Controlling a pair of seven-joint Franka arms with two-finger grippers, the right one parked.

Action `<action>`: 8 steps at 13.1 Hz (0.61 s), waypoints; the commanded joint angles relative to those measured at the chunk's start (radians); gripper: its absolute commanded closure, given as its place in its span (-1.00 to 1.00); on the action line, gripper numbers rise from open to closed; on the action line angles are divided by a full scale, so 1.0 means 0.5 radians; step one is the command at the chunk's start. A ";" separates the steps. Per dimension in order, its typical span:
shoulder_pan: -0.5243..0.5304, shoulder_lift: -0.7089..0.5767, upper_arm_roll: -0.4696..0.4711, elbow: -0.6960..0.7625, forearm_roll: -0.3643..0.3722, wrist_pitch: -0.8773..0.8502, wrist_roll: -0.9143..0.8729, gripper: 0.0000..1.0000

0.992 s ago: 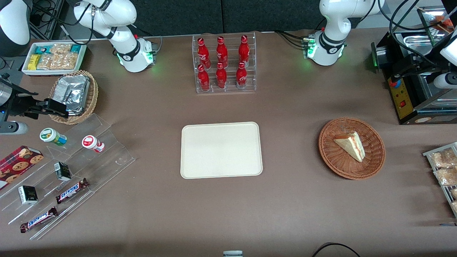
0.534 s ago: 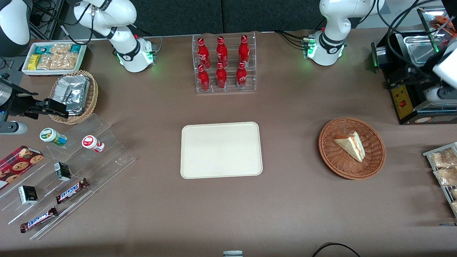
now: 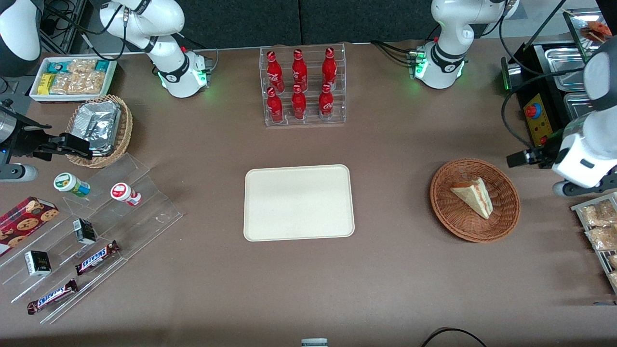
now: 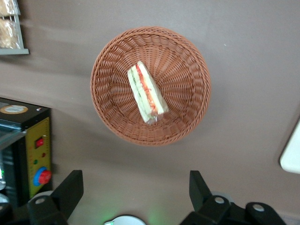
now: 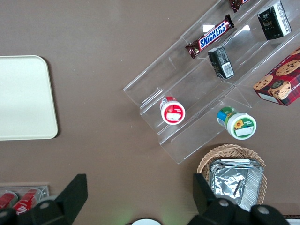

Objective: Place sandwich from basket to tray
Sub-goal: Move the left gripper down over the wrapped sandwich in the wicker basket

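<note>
The sandwich [image 3: 473,196] [image 4: 146,92], a pale bread wedge with red and green filling on its edge, lies in the reddish-brown woven basket [image 3: 506,217] [image 4: 187,70] toward the working arm's end of the table. The cream-white tray [image 3: 299,202] [image 4: 291,154] lies flat mid-table with nothing on it. My gripper [image 3: 519,157] [image 4: 135,187] hovers high above the table, well above and short of the basket's rim, between the basket and the black machine. It is open wide, with nothing between its fingers. The sandwich is apart from the fingers.
A black machine with a red button [image 3: 540,120] [image 4: 33,159] stands close beside the gripper. Snack packets on a rack [image 3: 597,226] lie beside the basket. A clear rack of red bottles [image 3: 302,86] stands farther from the front camera than the tray.
The working arm has swung down from over the black machine toward the basket, bringing the gripper nearer the basket but still far above its rim. Sandwich, basket and tray have not moved.
</note>
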 commanded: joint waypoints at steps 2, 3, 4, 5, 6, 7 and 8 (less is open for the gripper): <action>0.004 -0.068 0.052 -0.303 0.025 0.324 -0.245 -1.00; 0.004 -0.107 0.061 -0.462 0.025 0.504 -0.319 -1.00; 0.013 -0.126 0.065 -0.609 0.022 0.685 -0.396 -1.00; 0.032 -0.150 0.065 -0.729 0.019 0.827 -0.509 -1.00; 0.032 -0.160 0.065 -0.831 0.019 0.944 -0.589 -1.00; 0.032 -0.166 0.065 -0.947 0.013 1.094 -0.626 -1.00; 0.032 -0.160 0.062 -1.061 -0.002 1.268 -0.690 -1.00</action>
